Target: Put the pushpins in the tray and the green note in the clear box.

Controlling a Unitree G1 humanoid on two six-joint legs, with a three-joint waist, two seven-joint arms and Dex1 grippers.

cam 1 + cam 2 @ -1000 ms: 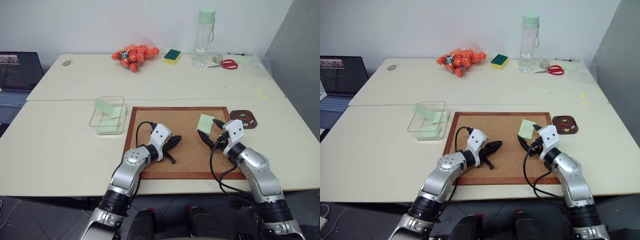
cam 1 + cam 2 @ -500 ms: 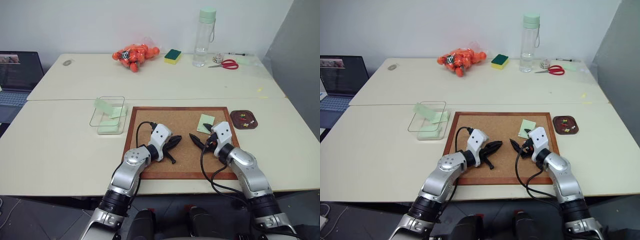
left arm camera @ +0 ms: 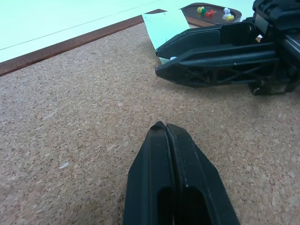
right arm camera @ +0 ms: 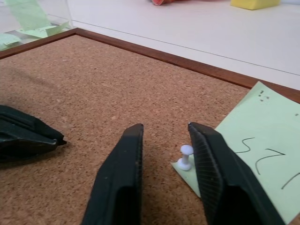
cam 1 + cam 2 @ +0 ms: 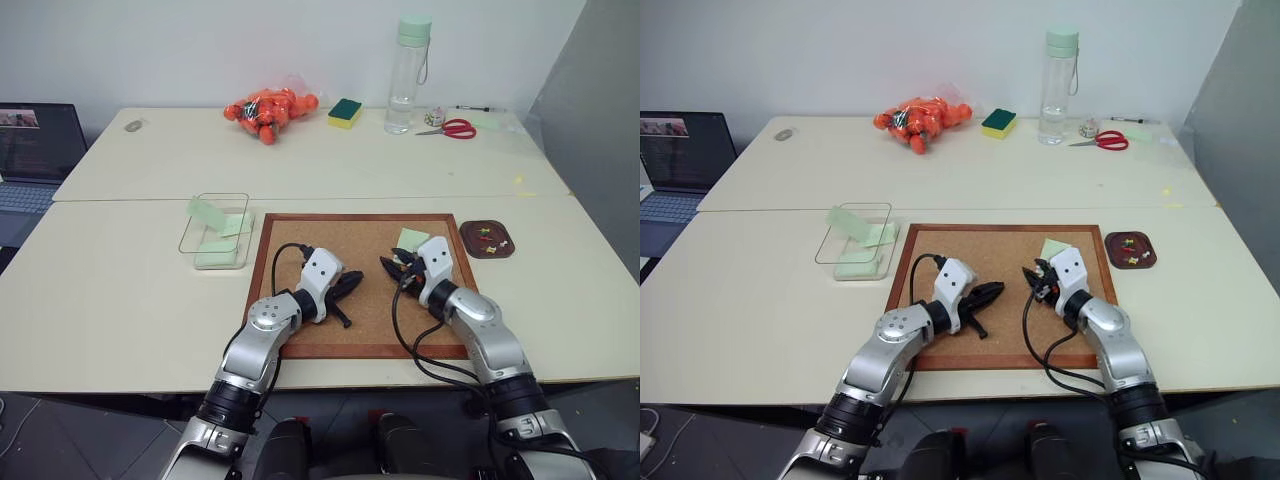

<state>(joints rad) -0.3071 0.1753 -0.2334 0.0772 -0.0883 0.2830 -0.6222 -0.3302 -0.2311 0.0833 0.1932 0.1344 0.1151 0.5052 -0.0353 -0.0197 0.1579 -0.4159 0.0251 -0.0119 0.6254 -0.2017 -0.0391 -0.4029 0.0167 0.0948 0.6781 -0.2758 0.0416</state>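
White pushpin (image 4: 185, 156) pinning the green note (image 4: 255, 140) to the cork board (image 4: 93, 93) is being bracketed by the right gripper (image 4: 164, 136), fingers part open, nothing gripped. Left gripper (image 3: 164, 129) is being kept fully closed and empty. Next, probably: the pin head is to be pinched and pulled straight out for the tray (image 5: 488, 240).

Silver arms, black jaws, cables

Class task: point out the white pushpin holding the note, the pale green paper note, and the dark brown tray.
White plastic pushpin (image 4: 185, 156), right wrist view, its stem.
Pale green paper note (image 4: 262, 136), right wrist view, its centre.
Dark brown shallow tray (image 5: 503, 247), left eye view, its rim.
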